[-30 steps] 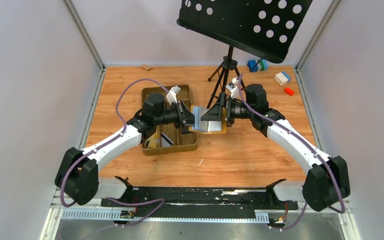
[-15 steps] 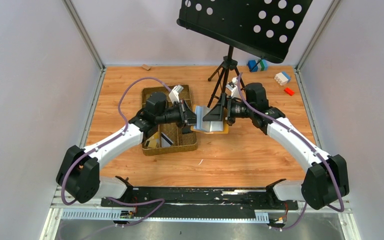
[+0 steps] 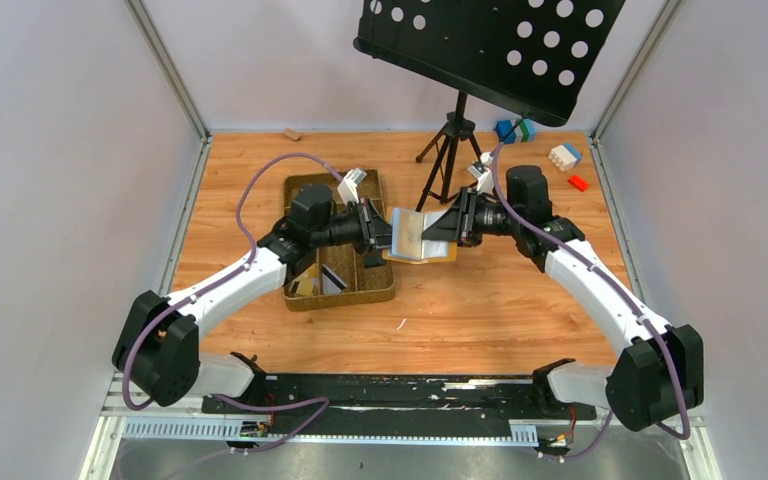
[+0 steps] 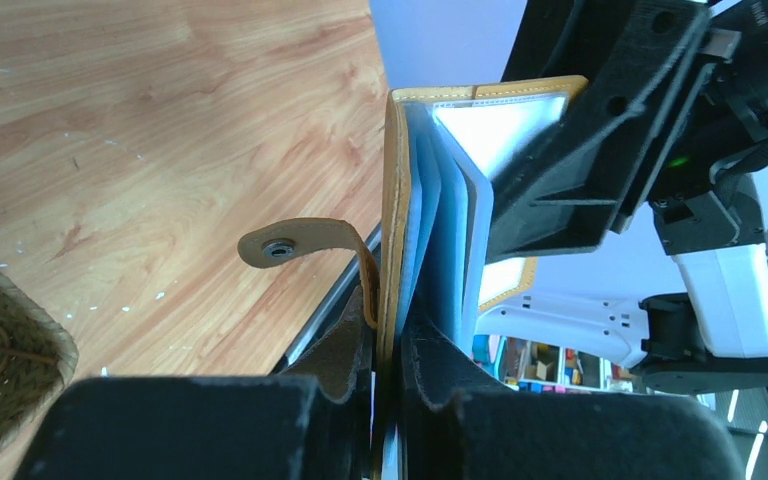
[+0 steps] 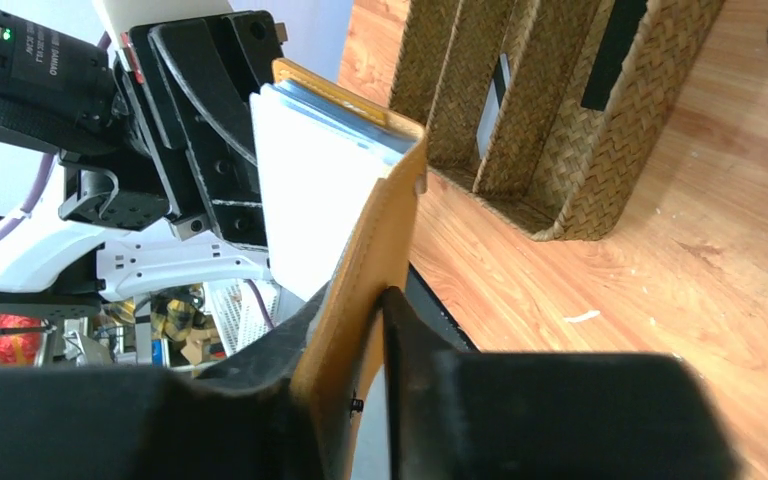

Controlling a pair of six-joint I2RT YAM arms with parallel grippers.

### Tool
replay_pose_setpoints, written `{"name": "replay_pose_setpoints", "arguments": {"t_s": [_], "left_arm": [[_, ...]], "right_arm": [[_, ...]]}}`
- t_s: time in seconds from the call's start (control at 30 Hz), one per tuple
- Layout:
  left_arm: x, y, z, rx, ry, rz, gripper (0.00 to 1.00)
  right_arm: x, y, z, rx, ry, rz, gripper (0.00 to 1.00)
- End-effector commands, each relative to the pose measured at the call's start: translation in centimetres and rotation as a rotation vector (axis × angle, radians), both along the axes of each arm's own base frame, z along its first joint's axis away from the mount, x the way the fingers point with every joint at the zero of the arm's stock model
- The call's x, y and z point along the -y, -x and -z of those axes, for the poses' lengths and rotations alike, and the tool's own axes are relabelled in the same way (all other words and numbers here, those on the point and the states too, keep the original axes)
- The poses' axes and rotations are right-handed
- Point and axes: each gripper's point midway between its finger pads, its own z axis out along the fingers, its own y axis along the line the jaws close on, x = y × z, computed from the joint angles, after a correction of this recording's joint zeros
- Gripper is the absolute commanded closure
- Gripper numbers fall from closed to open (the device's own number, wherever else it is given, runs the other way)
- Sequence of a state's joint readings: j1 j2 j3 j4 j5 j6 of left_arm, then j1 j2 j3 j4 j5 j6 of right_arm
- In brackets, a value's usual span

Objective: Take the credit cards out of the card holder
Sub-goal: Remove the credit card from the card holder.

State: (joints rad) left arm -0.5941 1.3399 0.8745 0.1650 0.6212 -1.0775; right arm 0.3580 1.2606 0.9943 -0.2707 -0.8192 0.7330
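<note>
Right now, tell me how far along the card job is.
Done: the wallet is unsnapped, its strap free, and some cards already lie in the tray. In hand: the left claw and right claw each pinch one side, holding it spread above the table. Left: pulling any remaining cards; what the pockets hold is hard to see.

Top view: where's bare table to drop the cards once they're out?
Best: bare wood in front of the tray and holder, between left arm and right arm, down to the near rail. Also the strip right of the right arm, nearer than the blocks. Crowded: mid-table, where left gripper and right gripper clamp the holder beside the tray; tripod behind.
</note>
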Motion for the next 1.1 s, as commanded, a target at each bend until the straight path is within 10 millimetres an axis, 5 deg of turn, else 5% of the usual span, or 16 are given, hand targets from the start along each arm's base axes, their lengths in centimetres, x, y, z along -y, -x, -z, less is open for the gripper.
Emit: {"name": "replay_pose_setpoints", "arguments": {"t_s": [0.0,0.1,0.63,1.07], "left_arm": [[0.3,0.1,-2.4,0.059,0.071,0.009,0.92],[-0.2,0.3,-2.6,0.055,0.094,-0.003,0.88],[-2.3,1.2,-5.6,0.113,0.245,-0.048,0.45],[-2.0,1.3,-8.0,0.152,0.366,-0.016,0.33]], "right_arm": [[0.5,0.3,-1.3,0.036,-0.025,0.007,0.88],[0.6,0.5,-1.4,0.034,-0.029,0.012,1.0],[0.5,0.9,-2.4,0.035,-0.11,-0.01,1.0],[0.3,1.4,-3.6,0.073,-0.145,-0.04,1.0]]}}
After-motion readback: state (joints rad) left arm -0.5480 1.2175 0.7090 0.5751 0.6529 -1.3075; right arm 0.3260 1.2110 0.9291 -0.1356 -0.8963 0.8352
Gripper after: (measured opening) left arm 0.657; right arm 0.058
